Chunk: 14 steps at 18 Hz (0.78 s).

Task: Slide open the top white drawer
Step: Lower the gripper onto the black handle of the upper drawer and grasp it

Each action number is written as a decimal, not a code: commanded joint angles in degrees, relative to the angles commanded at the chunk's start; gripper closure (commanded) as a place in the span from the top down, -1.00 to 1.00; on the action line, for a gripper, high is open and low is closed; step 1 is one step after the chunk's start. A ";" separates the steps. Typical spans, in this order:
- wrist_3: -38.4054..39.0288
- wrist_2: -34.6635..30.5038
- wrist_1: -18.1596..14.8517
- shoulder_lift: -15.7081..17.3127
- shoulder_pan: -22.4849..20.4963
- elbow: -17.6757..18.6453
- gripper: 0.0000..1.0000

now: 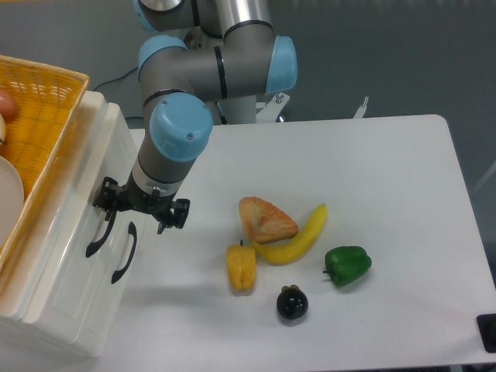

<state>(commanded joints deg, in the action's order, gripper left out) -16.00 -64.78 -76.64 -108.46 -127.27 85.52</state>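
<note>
Top white drawer (66, 221): glossy white plastic front, upper of two in cabinet at table's left edge. Shut, front flush with cabinet face. Curved black handle (98, 232) runs down its front, upper end just beside my fingers, lower end free. Front tilted toward table as camera sees it.
</note>
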 joint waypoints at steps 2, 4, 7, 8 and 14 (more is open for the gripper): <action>0.00 0.00 0.00 0.00 0.09 0.00 1.00; 0.00 0.00 0.00 -0.09 0.09 0.00 1.00; 0.09 0.00 0.52 -0.44 0.79 0.00 1.00; 0.17 0.00 0.79 -0.44 0.97 0.00 1.00; 0.09 -0.17 1.14 -0.70 1.06 0.09 0.95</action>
<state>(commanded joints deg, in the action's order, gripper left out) -15.91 -64.95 -75.50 -109.16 -126.21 85.61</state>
